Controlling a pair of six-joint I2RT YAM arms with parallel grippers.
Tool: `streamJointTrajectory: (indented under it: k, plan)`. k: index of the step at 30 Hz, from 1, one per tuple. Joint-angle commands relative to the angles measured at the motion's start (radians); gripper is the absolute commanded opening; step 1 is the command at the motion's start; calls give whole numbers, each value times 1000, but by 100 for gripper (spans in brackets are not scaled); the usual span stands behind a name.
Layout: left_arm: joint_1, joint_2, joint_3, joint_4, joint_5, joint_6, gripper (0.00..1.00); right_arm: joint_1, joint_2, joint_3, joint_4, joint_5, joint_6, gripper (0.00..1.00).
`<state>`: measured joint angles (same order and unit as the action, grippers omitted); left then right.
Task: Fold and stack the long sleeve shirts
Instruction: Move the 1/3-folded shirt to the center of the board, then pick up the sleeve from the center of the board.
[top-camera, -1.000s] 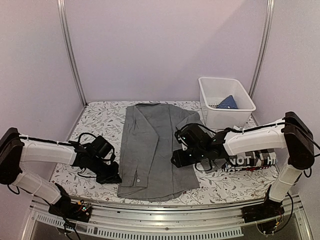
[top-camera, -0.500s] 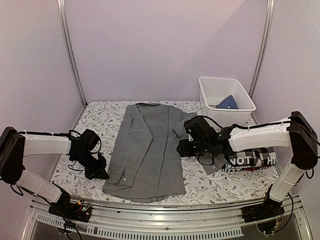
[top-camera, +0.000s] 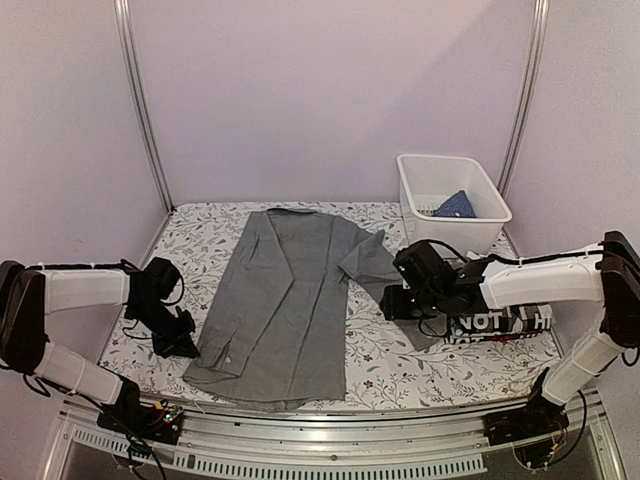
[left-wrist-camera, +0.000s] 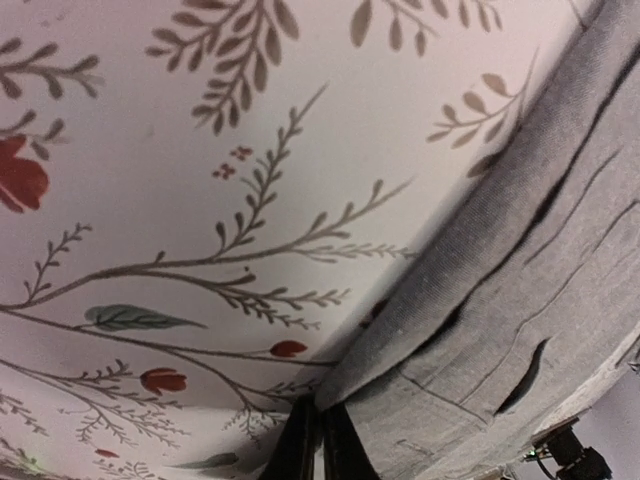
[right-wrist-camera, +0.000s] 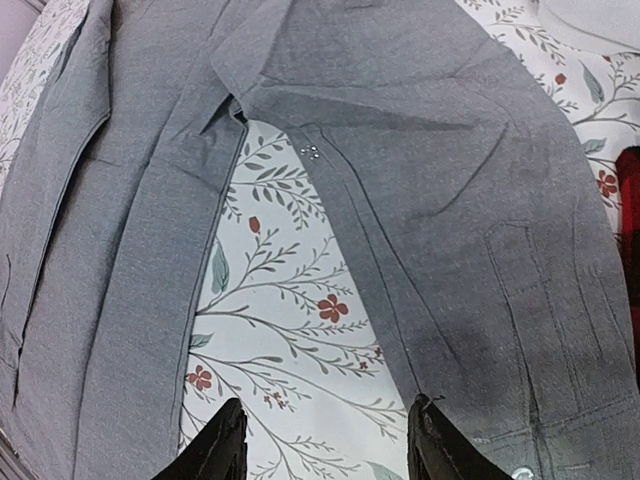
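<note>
Grey shirt (top-camera: 285, 300) has slid left over the table (top-camera: 420, 375), dragged by the left gripper (top-camera: 183, 345), which is pinching its lower-left hem. The right gripper (top-camera: 392, 300) has backed off, jaws spread and empty, the sleeve lying free. We read this as straightening before the fold

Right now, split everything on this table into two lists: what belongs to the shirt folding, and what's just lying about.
Belongs to the job: grey shirt; folded dark shirt lettered NOT; blue cloth in the white bin, likely another shirt; left claw, shut on the grey shirt's edge; right claw, open.
Just lying about: white bin; floral table cover.
</note>
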<state>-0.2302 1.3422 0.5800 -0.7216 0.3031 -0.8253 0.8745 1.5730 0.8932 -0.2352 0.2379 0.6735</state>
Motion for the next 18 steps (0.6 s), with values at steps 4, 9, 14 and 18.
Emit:
streamJointTrajectory:
  k: [4, 9, 14, 18]
  plan:
    - [14, -89, -1, -5, 22, 13, 42, -8, -175, -96, -141, 49, 110, 53]
    - [14, -113, 72, -15, 19, 60, 64, -25, -239, -125, -202, 95, 137, 55]
    - [12, -165, 144, 33, 29, 112, 72, -94, -263, -139, -247, 103, 132, 56]
    - [4, -207, 159, 108, 77, 129, 77, -168, -299, -175, -252, 68, 110, 57]
